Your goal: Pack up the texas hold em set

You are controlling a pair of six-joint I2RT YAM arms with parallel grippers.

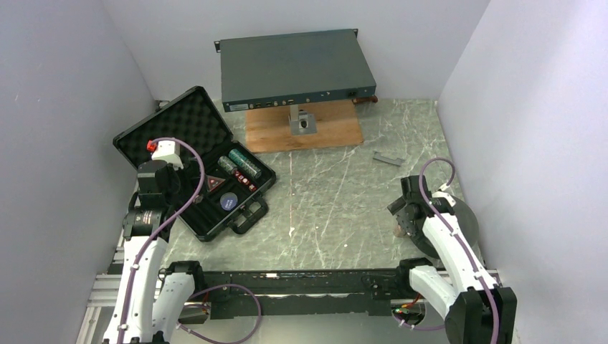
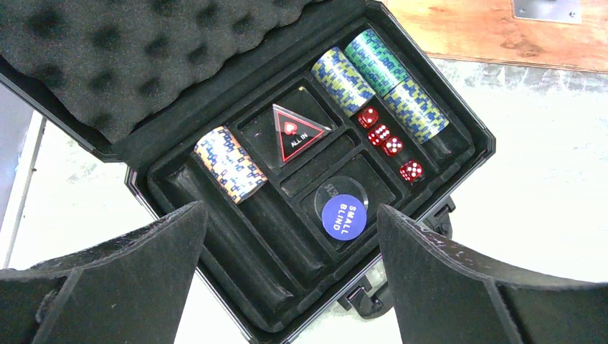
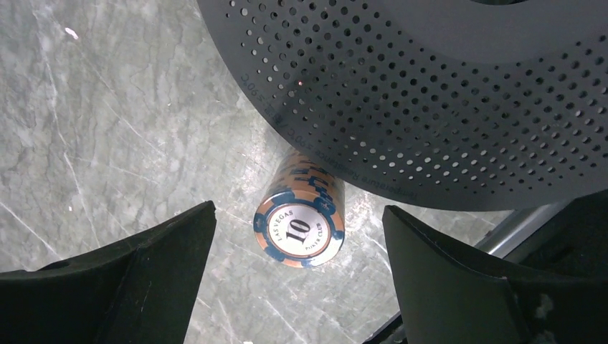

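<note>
The black case [image 1: 188, 154] lies open at the left, its egg-crate foam lid [image 2: 107, 57] tipped back. In its tray are an orange-and-blue chip stack [image 2: 231, 163], two yellow-and-blue chip stacks [image 2: 343, 80], a green chip stack, several red dice [image 2: 391, 145], a red triangle marker [image 2: 294, 132] and a blue disc [image 2: 344, 216]. My left gripper [image 2: 290, 211] hangs open above the tray's near part, holding nothing. Another orange-and-blue chip stack [image 3: 301, 226] stands upright on the table [image 3: 107, 107], partly under a perforated dark disc [image 3: 430, 93]. My right gripper [image 3: 300, 209] is open above it, fingers clear on both sides.
A flat grey rack unit [image 1: 294, 68] stands on a wooden board [image 1: 305, 132] at the back. A small grey bracket [image 1: 387, 158] lies right of the board. The perforated disc [image 1: 462, 215] sits by the right wall. Walls close in on left, right and back.
</note>
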